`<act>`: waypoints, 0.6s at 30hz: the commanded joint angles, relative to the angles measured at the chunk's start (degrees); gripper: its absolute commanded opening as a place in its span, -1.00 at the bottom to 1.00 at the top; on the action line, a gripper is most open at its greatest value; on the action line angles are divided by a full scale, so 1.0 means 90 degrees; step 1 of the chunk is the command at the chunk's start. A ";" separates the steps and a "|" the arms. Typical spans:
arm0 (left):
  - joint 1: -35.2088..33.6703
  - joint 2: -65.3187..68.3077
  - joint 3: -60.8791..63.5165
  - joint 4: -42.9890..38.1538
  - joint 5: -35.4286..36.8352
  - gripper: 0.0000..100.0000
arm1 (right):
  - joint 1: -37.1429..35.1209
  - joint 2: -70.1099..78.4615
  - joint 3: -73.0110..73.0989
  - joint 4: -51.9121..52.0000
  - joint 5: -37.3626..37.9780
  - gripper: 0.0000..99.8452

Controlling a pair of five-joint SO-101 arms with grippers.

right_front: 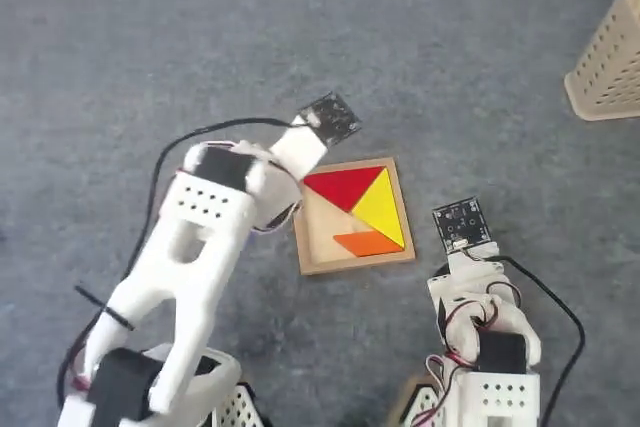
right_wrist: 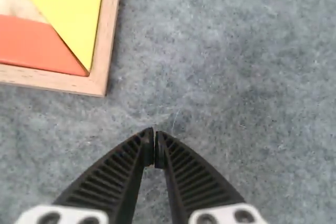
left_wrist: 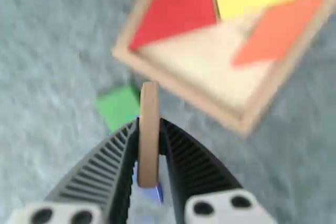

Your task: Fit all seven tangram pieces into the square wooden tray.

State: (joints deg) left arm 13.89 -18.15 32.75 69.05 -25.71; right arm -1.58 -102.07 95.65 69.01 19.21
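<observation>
The left gripper [left_wrist: 149,125] is closed on a thin piece [left_wrist: 149,103], pinching its two flat faces so that it stands on edge between the jaws. We see its bare wooden edge, though its colour and outline are hidden. It hangs just outside the tray [left_wrist: 178,90], near one corner.

Inside the tray lie the red triangle [right_front: 340,187], the yellow triangle [right_front: 383,207] and the orange parallelogram [right_front: 368,243], packed against each other, and the rest of the tray's floor is bare wood. A green piece [left_wrist: 119,106] lies flat on the carpet [right_wrist: 236,51] just beside the tray's rim, close under the left gripper. The right gripper [right_wrist: 154,139] is fully closed on nothing, over the carpet just off another corner of the tray.

We judge these pieces light, stiff and smooth on their painted faces, so a face pinch could slip if it is eased too soon. Held on edge, the thin piece cannot simply drop flat; it will want tilting over the bare floor first. The green piece offers little to grasp on the carpet — best taken across two opposite edges, with the jaws pressing a little into the pile.
</observation>
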 commanded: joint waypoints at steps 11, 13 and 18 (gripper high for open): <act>0.1836 0.1963 0.0034 -0.2247 -0.0234 -0.98 | 0.0073 0.0054 0.0098 0.0034 0.0068 -0.99; 0.1875 0.2100 0.0005 -0.2237 -0.0303 -0.98 | 0.0073 0.0054 0.0098 0.0034 0.0068 -0.99; 0.1866 0.2168 0.0015 -0.2247 -0.0625 -0.97 | 0.0073 0.0054 0.0098 0.0034 0.0068 -0.99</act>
State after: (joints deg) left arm 30.24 1.45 33.36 49.80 -28.97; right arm -1.58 -102.07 95.65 69.01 19.21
